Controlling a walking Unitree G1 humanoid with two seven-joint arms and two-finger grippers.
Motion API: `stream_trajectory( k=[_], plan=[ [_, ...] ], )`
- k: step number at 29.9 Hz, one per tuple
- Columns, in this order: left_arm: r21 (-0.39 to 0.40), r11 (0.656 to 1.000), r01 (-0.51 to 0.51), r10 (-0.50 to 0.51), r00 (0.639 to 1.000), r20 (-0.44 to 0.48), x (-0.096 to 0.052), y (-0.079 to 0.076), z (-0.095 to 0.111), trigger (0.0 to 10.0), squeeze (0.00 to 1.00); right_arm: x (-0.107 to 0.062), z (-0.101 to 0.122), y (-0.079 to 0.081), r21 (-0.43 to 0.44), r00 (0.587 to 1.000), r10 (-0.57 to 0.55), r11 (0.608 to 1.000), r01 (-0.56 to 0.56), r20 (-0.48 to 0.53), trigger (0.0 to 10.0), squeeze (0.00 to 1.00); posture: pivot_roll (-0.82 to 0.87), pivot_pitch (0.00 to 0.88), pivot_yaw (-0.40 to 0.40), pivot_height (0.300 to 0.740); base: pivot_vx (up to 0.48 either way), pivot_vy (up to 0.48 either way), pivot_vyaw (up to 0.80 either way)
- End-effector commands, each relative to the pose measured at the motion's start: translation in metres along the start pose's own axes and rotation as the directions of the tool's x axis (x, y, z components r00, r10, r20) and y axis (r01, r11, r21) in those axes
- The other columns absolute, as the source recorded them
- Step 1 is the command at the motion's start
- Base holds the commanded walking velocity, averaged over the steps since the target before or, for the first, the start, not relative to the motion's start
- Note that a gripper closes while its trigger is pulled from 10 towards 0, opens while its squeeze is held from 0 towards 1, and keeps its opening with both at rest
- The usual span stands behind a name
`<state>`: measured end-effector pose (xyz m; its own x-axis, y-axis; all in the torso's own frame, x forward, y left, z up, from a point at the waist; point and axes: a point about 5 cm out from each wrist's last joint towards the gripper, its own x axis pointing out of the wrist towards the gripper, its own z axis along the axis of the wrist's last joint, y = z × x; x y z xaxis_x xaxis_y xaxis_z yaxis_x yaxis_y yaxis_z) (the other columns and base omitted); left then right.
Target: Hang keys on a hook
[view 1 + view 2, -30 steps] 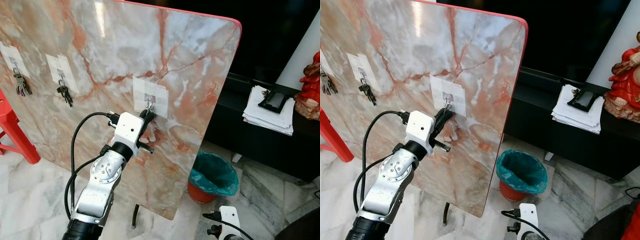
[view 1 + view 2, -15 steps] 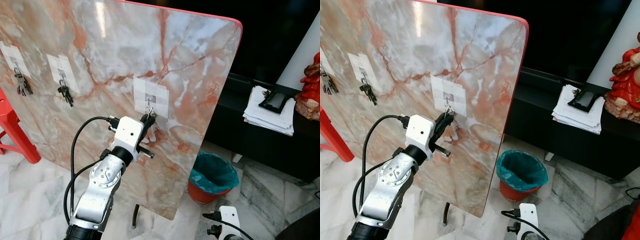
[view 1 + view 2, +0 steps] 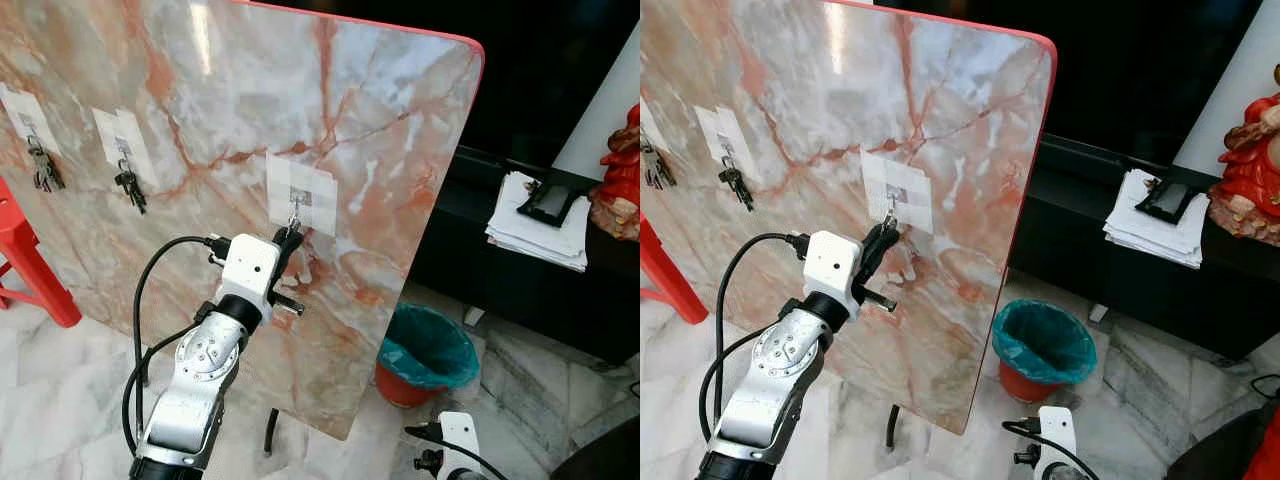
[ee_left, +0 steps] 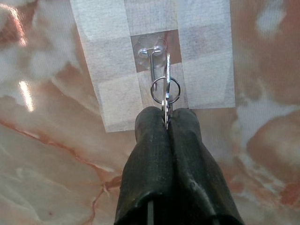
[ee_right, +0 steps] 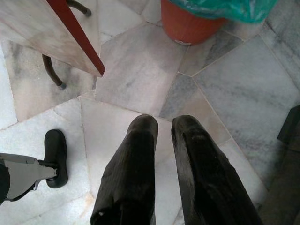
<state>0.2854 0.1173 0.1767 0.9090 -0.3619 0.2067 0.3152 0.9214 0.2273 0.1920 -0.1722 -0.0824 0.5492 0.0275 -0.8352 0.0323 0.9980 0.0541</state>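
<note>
Left gripper (image 4: 166,117) up at the marble board (image 3: 400,150), fingers pinching the key (image 4: 166,101), its ring (image 4: 165,90) looped at the taped hook (image 4: 153,58); right gripper (image 5: 164,129) idle, slightly parted; no writing visible.

You had no readable text, label, brand, number or sign anywhere in these views. The stack of white papers (image 3: 538,232) at the right edge of the frame was too small and blurred for any print to be read.
</note>
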Motion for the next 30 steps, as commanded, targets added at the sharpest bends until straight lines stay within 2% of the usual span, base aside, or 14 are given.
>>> stream_trajectory(
  k=[1, 30],
  plan=[
    [0.017, 1.0, -0.003, 0.003, 1.0, 0.021, 0.0027, 0.0007, 0.006, 10.0, 0.0, -0.0002, -0.0004, -0.0019, 0.004, 1.0, -0.006, 1.0, 0.006, -0.004, 10.0, 0.0, 0.16, 0.008, -0.08, 0.74, 0.0, 0.0, 0.0],
    [0.007, 1.0, 0.01, -0.01, 1.0, -0.008, 0.0085, -0.0009, 0.0024, 10.0, 0.0, -0.0003, -0.0005, -0.0025, 0.002, 1.0, -0.005, 1.0, 0.005, -0.004, 10.0, 0.0, 0.16, 0.01, -0.082, 0.74, 0.0, 0.0, 0.0]
  ],
)
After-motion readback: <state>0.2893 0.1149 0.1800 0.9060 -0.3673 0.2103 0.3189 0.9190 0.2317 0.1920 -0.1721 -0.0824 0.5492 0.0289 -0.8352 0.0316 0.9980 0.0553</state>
